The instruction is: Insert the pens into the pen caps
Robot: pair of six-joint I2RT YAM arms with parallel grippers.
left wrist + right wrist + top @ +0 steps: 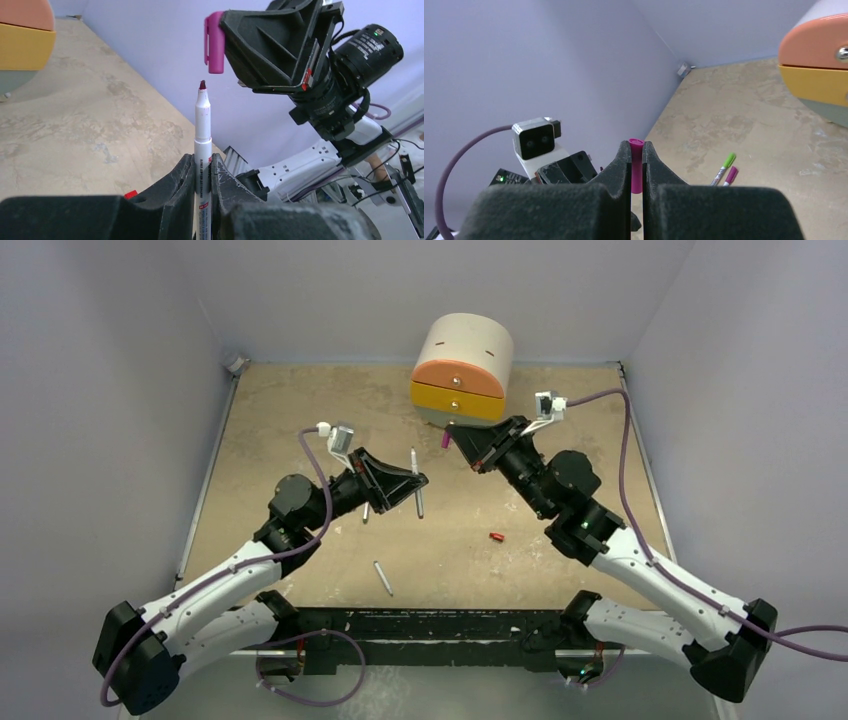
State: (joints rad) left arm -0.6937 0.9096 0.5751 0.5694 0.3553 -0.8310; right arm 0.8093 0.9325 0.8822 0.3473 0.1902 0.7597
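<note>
Above the table (300, 420), left jaws pinch a pen (202, 130); right jaws clamp a magenta cap (215, 42).

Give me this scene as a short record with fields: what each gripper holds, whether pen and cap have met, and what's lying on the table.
Left gripper: shut on a pen, dark red tip bare
Right gripper: shut on a magenta cap
Pen and cap: apart, tip not yet inside
On table: red cap, loose pen, green-capped pen, magenta-capped pen
At back: drawer box
</note>
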